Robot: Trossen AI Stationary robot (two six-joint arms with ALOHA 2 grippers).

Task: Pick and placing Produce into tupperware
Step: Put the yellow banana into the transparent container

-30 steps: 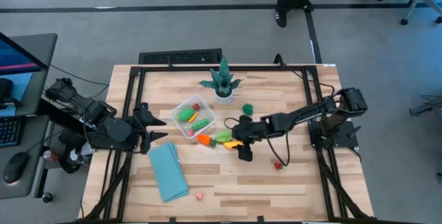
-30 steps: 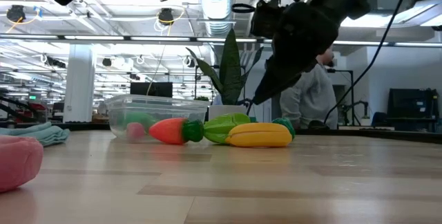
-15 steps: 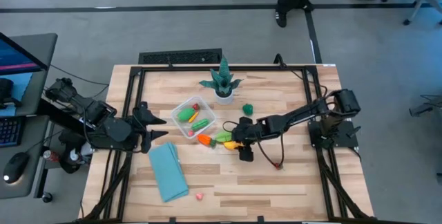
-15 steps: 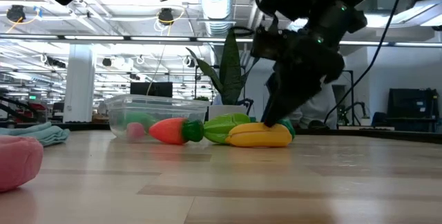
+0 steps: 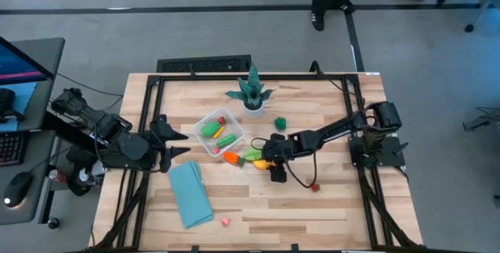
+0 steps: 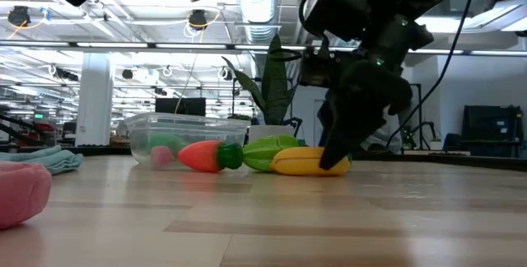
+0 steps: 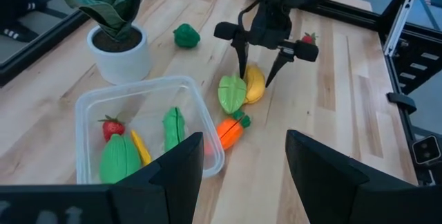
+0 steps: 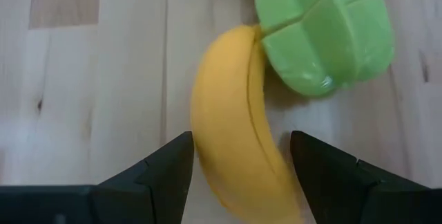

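With fingers spread and straddling the yellow banana (image 8: 238, 162), reached down over it: right gripper (image 7: 260, 72), jaws apart, nothing clamped yet. Lay lengthwise between the two fingers, touching the light-green leafy piece (image 8: 321, 34) just beyond the fingertips. Sat farther past that, the orange carrot (image 7: 229, 131) against the tupperware (image 7: 207, 156). Waited well apart, jaws parted, holding nothing: left gripper (image 5: 173, 138).

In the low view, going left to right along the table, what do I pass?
Pink toy piece → light-blue cloth → tupperware → orange carrot → light-green leafy piece → yellow banana → right gripper, jaws open over the banana's end.
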